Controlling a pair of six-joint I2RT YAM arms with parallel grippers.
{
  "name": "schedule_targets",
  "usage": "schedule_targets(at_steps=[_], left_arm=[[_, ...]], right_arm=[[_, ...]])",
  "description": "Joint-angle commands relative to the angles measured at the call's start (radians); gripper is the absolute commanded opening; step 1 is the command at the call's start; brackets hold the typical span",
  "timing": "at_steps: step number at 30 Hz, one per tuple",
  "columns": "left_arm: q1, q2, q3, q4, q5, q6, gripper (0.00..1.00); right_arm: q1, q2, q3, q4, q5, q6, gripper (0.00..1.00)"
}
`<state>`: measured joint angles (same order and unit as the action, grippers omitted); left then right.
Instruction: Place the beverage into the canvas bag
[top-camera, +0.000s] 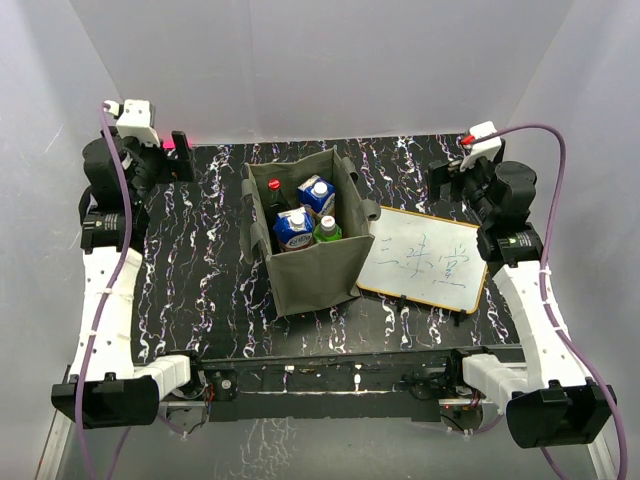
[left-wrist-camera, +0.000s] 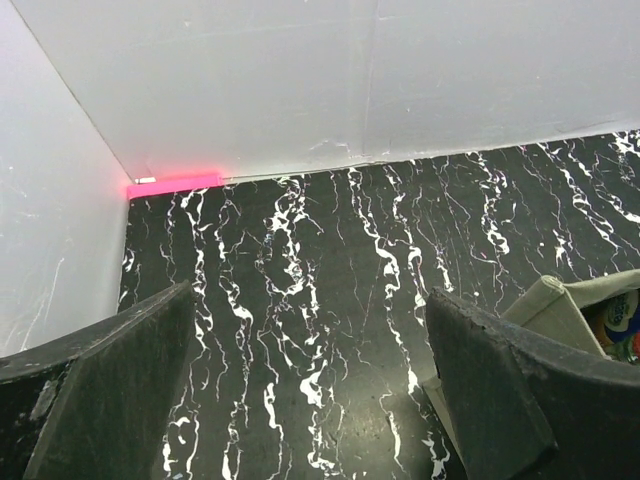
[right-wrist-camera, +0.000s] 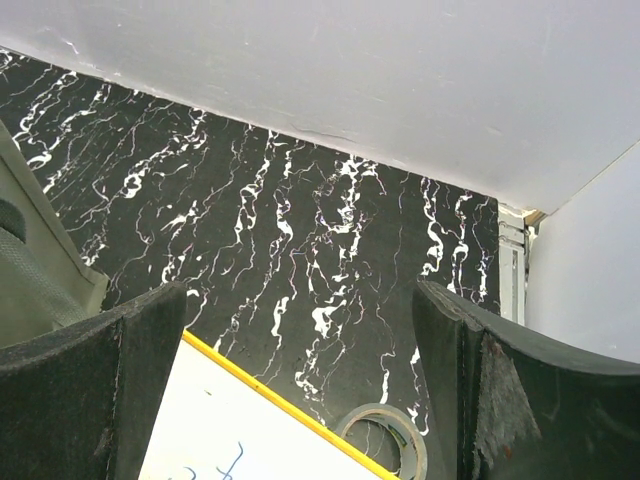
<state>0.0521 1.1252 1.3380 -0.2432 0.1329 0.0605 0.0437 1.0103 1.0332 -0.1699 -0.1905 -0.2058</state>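
Observation:
The olive-grey canvas bag (top-camera: 312, 262) stands upright in the middle of the black marbled table. Inside it are two blue-and-white cartons (top-camera: 293, 228), a white-capped green bottle (top-camera: 326, 230) and a red-capped dark bottle (top-camera: 273, 187). My left gripper (top-camera: 186, 141) is open and empty at the far left, well left of the bag; a corner of the bag (left-wrist-camera: 560, 298) shows in the left wrist view. My right gripper (top-camera: 447, 168) is open and empty at the far right, beyond the whiteboard. The bag's side (right-wrist-camera: 30, 270) shows at the left of the right wrist view.
A yellow-framed whiteboard (top-camera: 425, 260) with blue writing lies flat right of the bag, also in the right wrist view (right-wrist-camera: 230, 430). A roll of tape (right-wrist-camera: 385, 430) lies by its far edge. A pink strip (left-wrist-camera: 175, 183) marks the back left corner. White walls enclose the table.

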Motion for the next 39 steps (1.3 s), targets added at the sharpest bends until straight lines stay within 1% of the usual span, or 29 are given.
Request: schedule_targets(at_steps=[1,4,6,10,13,18,39], left_arm=[[0.018,-0.023,0.081,-0.083,0.053,0.030,0.97],[0.018,-0.022,0.097,-0.112,0.064,0.031,0.97],[0.018,-0.018,0.098,-0.119,0.069,0.022,0.97],[0.018,-0.011,0.085,-0.111,0.057,0.013,0.97],[0.019,-0.012,0.064,-0.094,0.023,0.000,0.97],[0.020,-0.019,0.041,-0.087,0.056,0.009,0.97],[0.022,-0.032,0.043,-0.088,0.066,0.010,0.97]], right_arm=[[-0.010,0.002,0.109,-0.036,0.028,0.029,0.99],[-0.014,0.012,0.150,-0.092,0.083,0.030,0.99],[-0.015,0.022,0.172,-0.124,0.093,0.024,0.99],[-0.017,0.039,0.202,-0.157,0.073,0.020,0.99],[-0.018,0.053,0.225,-0.182,0.051,0.022,0.99],[-0.017,0.069,0.273,-0.225,0.026,0.020,0.99],[-0.022,0.053,0.249,-0.222,0.011,0.006,0.99]])
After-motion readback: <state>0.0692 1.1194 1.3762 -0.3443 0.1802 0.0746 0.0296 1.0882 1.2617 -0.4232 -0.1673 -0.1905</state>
